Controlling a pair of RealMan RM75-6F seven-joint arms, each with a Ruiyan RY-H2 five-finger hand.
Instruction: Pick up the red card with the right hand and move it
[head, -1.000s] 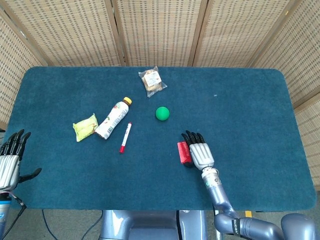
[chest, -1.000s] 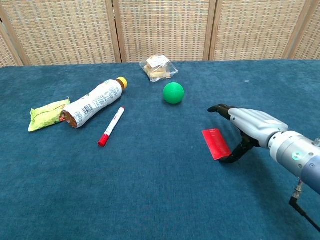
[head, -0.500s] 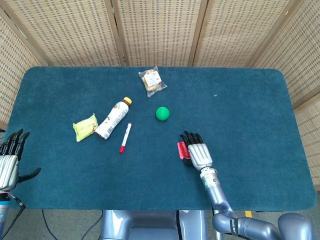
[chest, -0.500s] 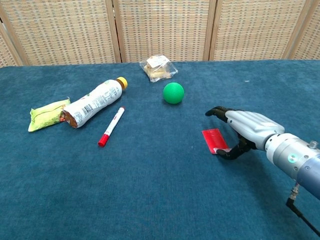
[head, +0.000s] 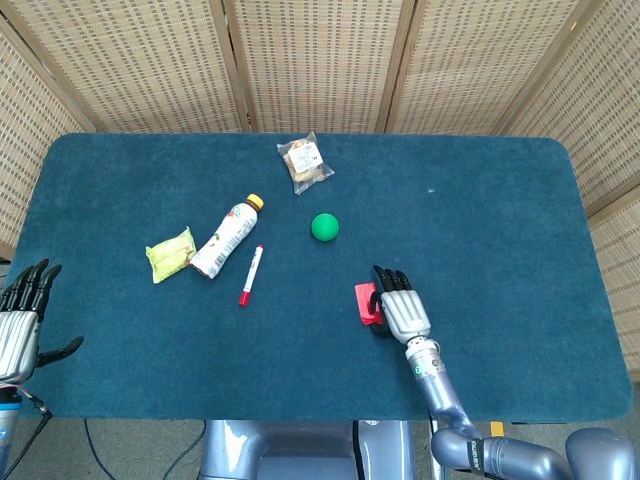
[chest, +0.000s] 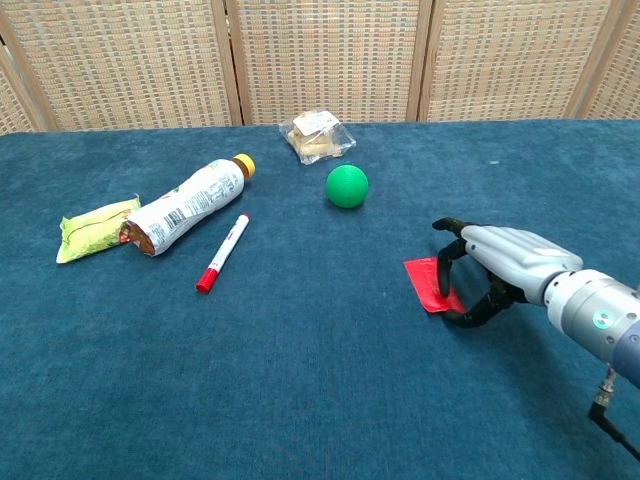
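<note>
At the far left edge of the head view, the robot's left hand is held above the table's near left corner with its dark fingers spread and nothing in them; the chest view does not show it. On the dark blue felt-covered table the leftmost thing is a crinkled yellow-green snack packet, and just to its right, touching or nearly touching it, lies a white plastic drink bottle with a yellow cap, on its side with the cap pointing away from the robot. Beside the bottle lies a red-and-white marker pen, its red end nearer the robot. Further back, near the far edge, sits a clear plastic bag of biscuits, and a little nearer and to the right of it rests a round green ball. To the right of centre lies the flat red card, apart from all the other things, and the robot's silver right hand with black fingers is over its right side: in the chest view the index finger curls down onto the card's top and the thumb reaches under its near edge, so the hand pinches the card, whose right part is hidden beneath it
</note>
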